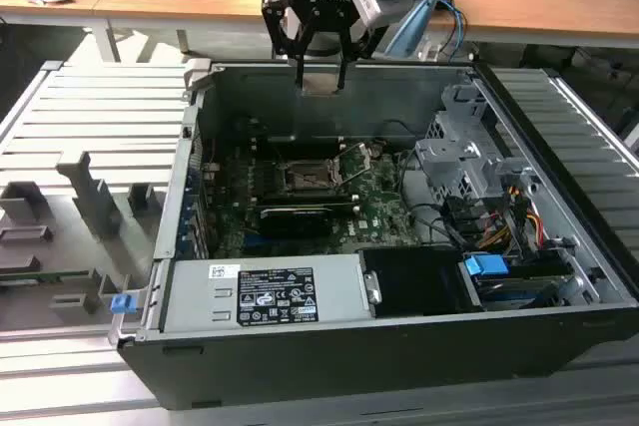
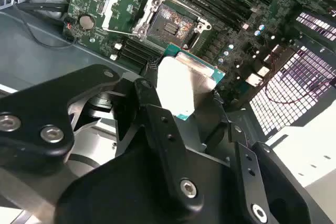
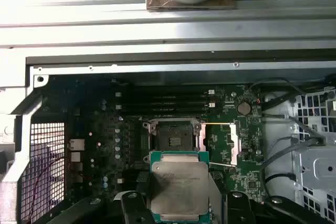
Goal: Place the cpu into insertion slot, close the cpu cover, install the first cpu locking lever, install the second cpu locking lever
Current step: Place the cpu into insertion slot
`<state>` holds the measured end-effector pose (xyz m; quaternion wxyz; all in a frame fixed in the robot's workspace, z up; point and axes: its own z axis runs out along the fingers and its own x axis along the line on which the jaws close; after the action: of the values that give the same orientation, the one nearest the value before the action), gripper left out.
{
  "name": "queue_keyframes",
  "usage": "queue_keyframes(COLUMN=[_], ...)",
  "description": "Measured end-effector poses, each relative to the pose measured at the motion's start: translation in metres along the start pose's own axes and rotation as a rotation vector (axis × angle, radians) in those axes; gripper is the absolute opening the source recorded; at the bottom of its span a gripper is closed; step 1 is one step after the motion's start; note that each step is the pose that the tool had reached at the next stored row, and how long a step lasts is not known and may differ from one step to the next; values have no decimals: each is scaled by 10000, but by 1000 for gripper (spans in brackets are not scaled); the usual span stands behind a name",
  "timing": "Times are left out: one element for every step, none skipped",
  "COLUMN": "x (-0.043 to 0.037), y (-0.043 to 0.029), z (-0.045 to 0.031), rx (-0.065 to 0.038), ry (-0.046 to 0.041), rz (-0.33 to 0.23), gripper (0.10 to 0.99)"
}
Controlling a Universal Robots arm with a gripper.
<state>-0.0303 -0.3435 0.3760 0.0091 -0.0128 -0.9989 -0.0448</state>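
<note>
One cpu (image 3: 178,184), its pale metal face showing, is clamped by its edges in the gripper (image 1: 320,77), whose jaws are closed only to the chip's width. Below the gripper and well apart from it, the insertion slot (image 3: 173,139) sits uncovered on the green circuit board (image 3: 100,145). The cpu cover (image 3: 231,142) is swung open just beside the slot. Around them stands the open computer case (image 1: 419,341).
</note>
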Motion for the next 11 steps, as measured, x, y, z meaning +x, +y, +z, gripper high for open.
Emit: queue_keyframes(x=[0,-1,0,0,0,0,0,0,0,0,0], y=[0,0,0,0,0,-1,-1,-1,-2,-3,-3], z=[0,0,0,1,2,5,8,10,12,13,15], rx=[0,1,-2,-3,-3,-3,-5,-4,-5,-5,-6], ry=[-2,-11,-26,-35,-39,-40,-41,-40,-40,-41,-40], rz=[26,120,287,382,439,452,452,453,453,454,453], gripper=[525,525,525,525,525,525,525,525,525,525,525])
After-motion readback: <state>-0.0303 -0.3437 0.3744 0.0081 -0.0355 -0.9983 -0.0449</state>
